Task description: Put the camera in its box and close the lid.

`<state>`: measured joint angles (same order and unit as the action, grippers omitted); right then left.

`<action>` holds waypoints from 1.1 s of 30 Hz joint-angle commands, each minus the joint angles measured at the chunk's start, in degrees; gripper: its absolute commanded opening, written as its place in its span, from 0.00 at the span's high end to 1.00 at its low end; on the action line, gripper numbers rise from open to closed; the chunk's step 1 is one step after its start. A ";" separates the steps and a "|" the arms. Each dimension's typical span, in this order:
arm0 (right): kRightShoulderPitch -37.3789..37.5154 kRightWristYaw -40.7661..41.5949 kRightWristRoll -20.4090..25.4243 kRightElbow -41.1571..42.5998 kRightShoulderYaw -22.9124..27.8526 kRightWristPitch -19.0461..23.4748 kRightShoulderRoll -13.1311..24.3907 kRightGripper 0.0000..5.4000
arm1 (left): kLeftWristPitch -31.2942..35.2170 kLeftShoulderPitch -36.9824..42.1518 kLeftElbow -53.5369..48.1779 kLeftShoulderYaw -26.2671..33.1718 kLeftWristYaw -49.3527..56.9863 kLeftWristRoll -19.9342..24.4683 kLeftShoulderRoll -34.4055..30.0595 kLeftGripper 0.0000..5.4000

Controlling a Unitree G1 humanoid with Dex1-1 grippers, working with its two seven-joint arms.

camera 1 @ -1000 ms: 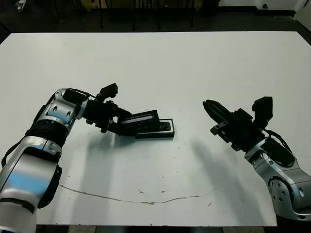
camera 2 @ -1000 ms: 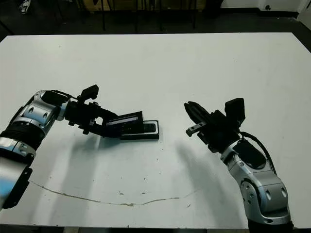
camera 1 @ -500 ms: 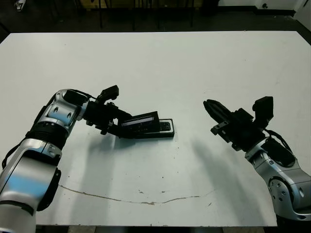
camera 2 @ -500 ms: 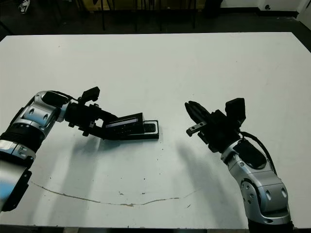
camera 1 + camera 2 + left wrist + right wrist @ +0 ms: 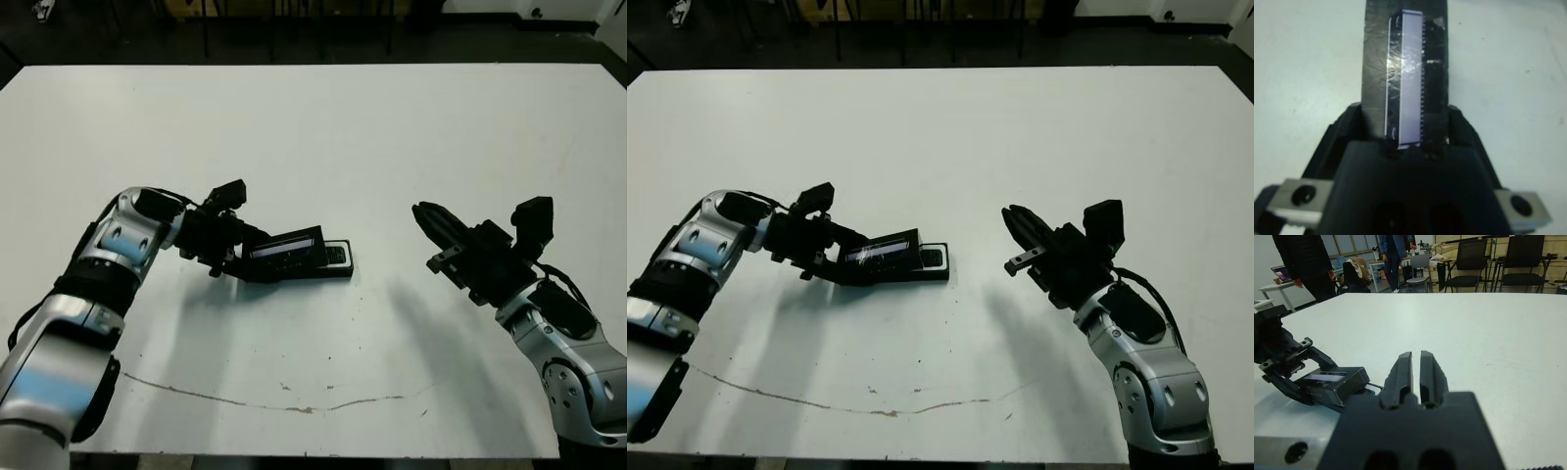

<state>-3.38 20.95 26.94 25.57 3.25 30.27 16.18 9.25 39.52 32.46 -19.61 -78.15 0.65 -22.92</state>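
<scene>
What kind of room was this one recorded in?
Probably an office or lab workspace. Beyond the white table the right wrist view shows black office chairs, a side desk with a laptop, and people standing.

A white desk [image 5: 323, 127] is shown filling nearly the whole frame, with dark floor beyond its far edge at the top. A thin, wavy brownish crack line [image 5: 274, 399] is seen running across its near part, towards the bottom of the frame. Directly on the desk, slightly left of centre, the black box [image 5: 328, 262] is laid flat.
</scene>
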 commanded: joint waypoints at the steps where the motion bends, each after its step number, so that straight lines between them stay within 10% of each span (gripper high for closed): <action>1: 0.83 -0.61 -0.11 -0.63 0.33 0.71 0.08 1.00 | 1.10 -3.68 -2.73 -3.20 1.39 -1.91 1.08 0.49; 12: 0.97 -0.37 -0.07 -0.92 0.71 0.03 0.27 1.00 | 0.69 -2.38 -3.11 -8.19 4.53 -4.88 3.44 0.49; 33: 1.78 -0.68 -0.39 -0.61 0.48 -0.35 0.00 1.00 | -7.19 12.32 27.54 -12.61 -1.06 -10.16 14.58 0.49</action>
<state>-2.40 20.53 26.99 25.49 3.67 29.92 16.05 0.22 54.74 57.47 -28.27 -78.92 -4.94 -12.75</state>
